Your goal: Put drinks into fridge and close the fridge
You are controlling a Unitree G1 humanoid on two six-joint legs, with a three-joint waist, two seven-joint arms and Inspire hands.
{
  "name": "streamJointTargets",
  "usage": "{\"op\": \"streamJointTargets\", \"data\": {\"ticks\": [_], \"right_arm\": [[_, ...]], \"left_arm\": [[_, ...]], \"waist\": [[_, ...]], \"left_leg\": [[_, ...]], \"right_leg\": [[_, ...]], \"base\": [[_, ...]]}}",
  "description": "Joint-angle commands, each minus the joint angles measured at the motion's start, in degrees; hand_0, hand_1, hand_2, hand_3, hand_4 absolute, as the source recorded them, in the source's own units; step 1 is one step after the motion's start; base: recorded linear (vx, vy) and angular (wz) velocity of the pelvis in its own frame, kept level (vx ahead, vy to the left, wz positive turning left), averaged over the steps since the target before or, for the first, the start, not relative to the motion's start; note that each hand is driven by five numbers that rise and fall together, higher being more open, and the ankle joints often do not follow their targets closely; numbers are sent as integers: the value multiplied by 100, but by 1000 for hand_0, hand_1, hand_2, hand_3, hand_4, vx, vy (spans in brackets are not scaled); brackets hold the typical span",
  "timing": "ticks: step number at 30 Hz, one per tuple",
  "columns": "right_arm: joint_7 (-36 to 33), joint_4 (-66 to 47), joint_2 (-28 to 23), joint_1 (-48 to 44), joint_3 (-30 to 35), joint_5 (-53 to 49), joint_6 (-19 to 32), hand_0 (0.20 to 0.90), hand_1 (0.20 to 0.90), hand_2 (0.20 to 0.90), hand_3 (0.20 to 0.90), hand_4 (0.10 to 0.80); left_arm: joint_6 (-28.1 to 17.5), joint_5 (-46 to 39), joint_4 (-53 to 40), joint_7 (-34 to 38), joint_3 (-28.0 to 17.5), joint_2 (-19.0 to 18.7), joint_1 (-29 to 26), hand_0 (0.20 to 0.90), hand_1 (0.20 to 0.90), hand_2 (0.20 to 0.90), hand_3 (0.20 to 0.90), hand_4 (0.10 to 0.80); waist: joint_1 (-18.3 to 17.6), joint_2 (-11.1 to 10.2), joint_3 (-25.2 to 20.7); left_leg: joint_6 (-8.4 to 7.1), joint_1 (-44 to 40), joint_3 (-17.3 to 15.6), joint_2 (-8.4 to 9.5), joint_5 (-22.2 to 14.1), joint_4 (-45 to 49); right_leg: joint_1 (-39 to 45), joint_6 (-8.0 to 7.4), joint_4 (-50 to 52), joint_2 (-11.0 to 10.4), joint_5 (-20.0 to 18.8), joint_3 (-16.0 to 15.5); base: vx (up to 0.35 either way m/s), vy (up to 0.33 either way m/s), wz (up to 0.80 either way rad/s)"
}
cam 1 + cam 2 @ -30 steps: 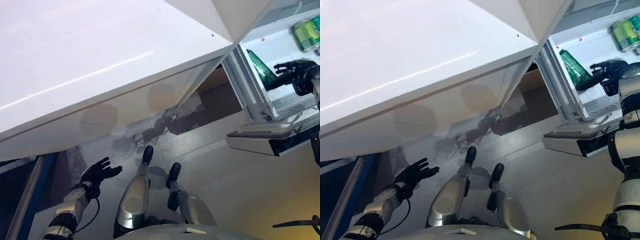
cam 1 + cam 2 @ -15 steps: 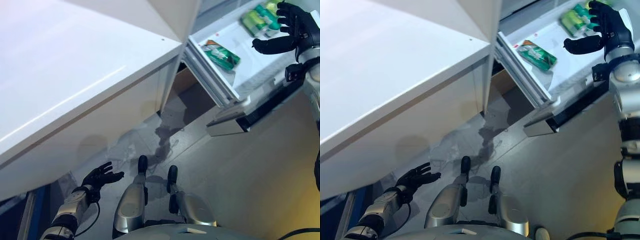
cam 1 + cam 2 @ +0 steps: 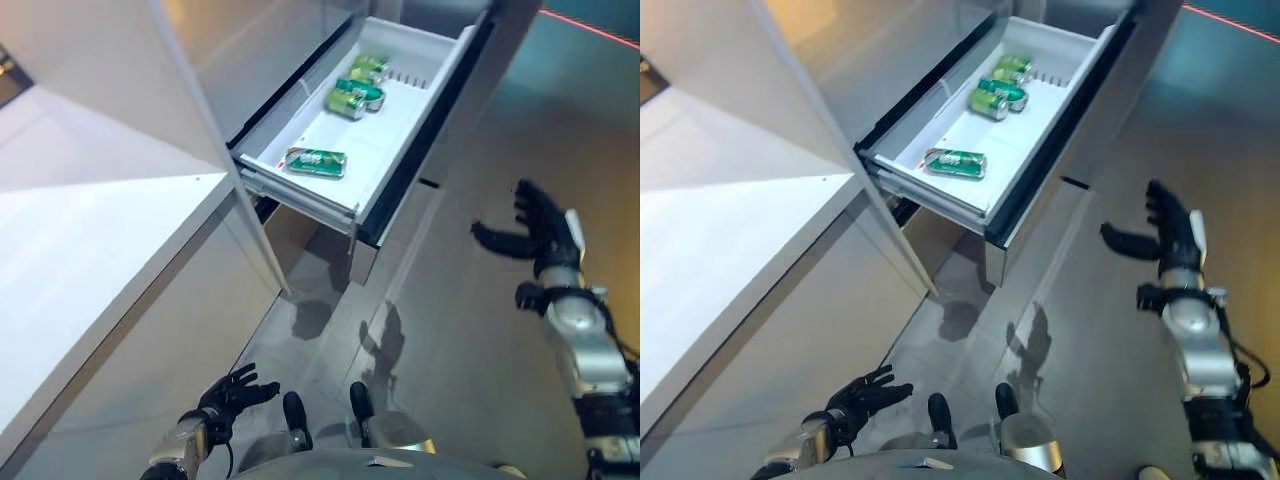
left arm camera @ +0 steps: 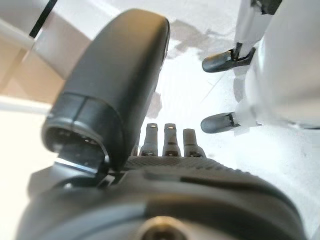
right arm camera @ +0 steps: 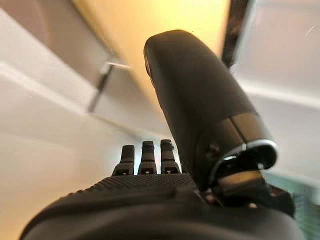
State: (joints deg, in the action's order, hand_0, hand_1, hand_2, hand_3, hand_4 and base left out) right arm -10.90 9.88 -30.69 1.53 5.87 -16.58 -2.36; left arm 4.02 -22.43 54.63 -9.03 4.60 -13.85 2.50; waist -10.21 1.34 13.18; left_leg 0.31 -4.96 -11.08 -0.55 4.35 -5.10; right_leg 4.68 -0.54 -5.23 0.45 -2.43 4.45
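Fridge drawer is standing open at upper centre; green drink cans are lying on their sides inside.

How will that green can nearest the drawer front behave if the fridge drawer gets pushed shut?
The green can lies on its side on the smooth white drawer floor, so it would probably roll or slide. Nothing visibly blocks it, so it may knock the drawer wall.

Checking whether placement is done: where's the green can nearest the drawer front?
The green can lies on its side in the open fridge drawer, near its front left corner, apart from the other cans further back; both hands are empty.
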Motion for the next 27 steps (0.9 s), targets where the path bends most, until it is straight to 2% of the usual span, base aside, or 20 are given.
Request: {"op": "streamJointTargets", "data": {"ticks": [1, 6, 14, 21, 27], "right_arm": [[48, -166, 44, -444, 6, 302, 923, 900, 900, 900, 900, 800], [263, 178, 337, -246, -494, 423, 1019, 900, 900, 900, 900, 800], [385, 269, 323, -581, -1179, 580, 1249, 900, 900, 900, 900, 800], [225, 84, 337, -1443, -1797, 661, 1302, 900, 900, 900, 900, 800], [237, 8, 505, -2121, -2174, 780, 1022, 900, 900, 900, 900, 800]], "left_arm": [[74, 192, 386, 158, 206, -265, 332, 900, 900, 900, 900, 800], [200, 221, 438, 290, 240, -192, 420, 900, 900, 900, 900, 800], [191, 46, 516, 468, 453, -116, 406, 900, 900, 900, 900, 800], [165, -47, 531, 589, 641, -135, 179, 900, 900, 900, 900, 800], [223, -75, 501, 571, 646, -132, 138, 900, 900, 900, 900, 800]], "waist": [[216, -129, -628], [245, -132, -565], [401, -43, -420], [596, 54, -54], [758, 120, 156]], "left_leg": [[272, 13, 333, 310, -1295, 1062], [323, -143, 523, 358, -1511, 1478], [332, 17, 712, 447, -1667, 2006], [381, 524, 822, 529, -1793, 2632], [408, 781, 885, 614, -1890, 3081]], "right_leg": [[-438, -268, 1086, -91, 514, -257], [-227, -157, 1489, -132, 779, -386], [-216, -41, 1859, -259, 982, -542], [-510, 84, 2339, -392, 1127, -639], [-628, 151, 2704, -500, 1191, -678]], "base": [[195, -16, 4], [174, 0, 14], [79, 34, 24], [-42, 46, 11], [21, 66, 5]]}}
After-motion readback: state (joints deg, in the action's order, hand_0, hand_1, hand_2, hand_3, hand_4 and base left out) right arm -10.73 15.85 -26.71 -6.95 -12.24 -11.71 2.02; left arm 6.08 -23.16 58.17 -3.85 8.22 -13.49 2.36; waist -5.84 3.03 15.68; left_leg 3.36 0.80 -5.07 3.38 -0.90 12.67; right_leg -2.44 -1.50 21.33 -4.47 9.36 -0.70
